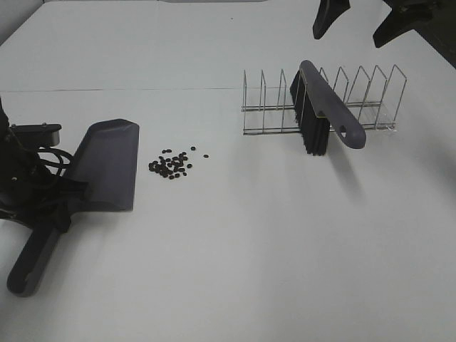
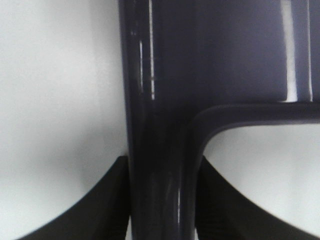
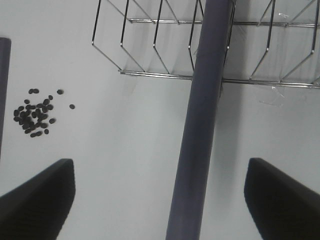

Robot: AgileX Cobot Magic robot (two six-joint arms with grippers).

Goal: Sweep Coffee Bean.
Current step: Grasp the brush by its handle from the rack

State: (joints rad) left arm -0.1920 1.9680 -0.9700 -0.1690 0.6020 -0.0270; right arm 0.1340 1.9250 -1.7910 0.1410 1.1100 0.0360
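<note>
A loose cluster of tiny dark coffee beans [image 1: 172, 164] lies on the white table, just right of the grey dustpan [image 1: 107, 165]; the beans also show in the right wrist view [image 3: 35, 114]. My left gripper [image 1: 50, 206] is shut on the dustpan handle [image 2: 160, 165], the pan flat on the table. The grey brush [image 1: 324, 107] with black bristles stands in the wire rack [image 1: 320, 100], its handle [image 3: 202, 120] pointing toward the front. My right gripper [image 1: 363, 21] is open and empty, high above the rack at the back right.
The wire rack has several slots and sits right of centre. The table's back edge runs along the top of the exterior view. The dustpan's open mouth faces the beans.
</note>
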